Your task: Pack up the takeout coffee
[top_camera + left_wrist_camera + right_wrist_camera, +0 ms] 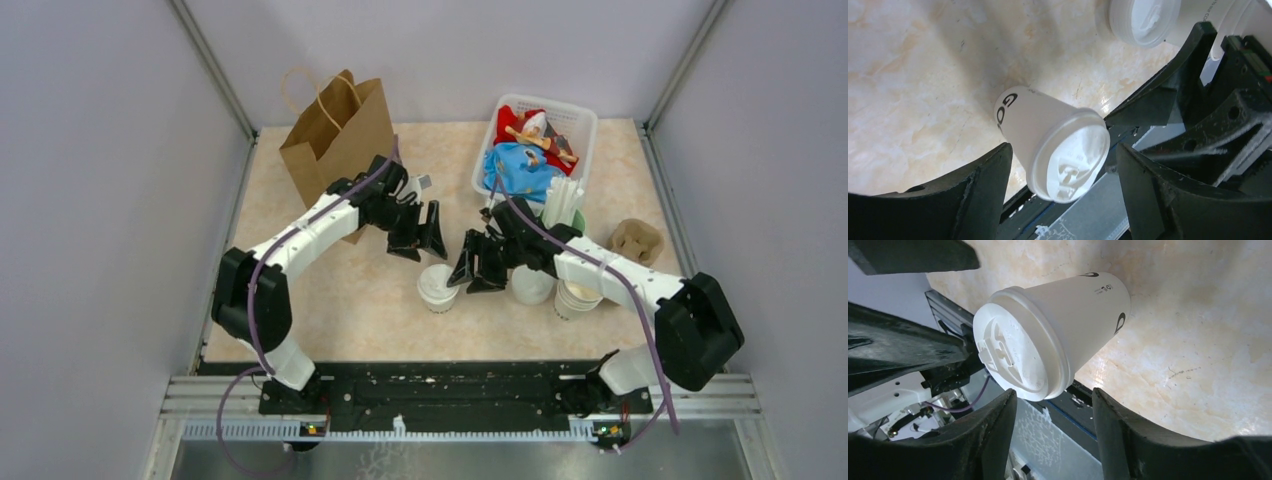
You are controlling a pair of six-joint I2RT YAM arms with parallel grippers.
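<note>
Well, the coffee cup [437, 287] (lid on) stands on the table [340, 300]; left gripper [420, 241] and right gripper [477, 272] flank it, both spread, holding nothing.

Place: a robot test cell in a lab is showing here, not a home or a shop.
Walls: plain pale grey panels [100, 150] are closing in the table on three sides, with metal frame posts [212, 65] running up the corners.
Surface: a marble-patterned tabletop [330, 290] is lying inside the enclosure.
Mounting: a left arm [300, 235] and a right arm [600, 270] are sitting bolted to a black rail [440, 395] at the near edge.
Cabling: purple cables [657, 365] are trailing along both arms.
Props: a brown paper bag [335, 135], a white basket [589, 130] and white paper cups [577, 297] are standing about as staged items.
</note>
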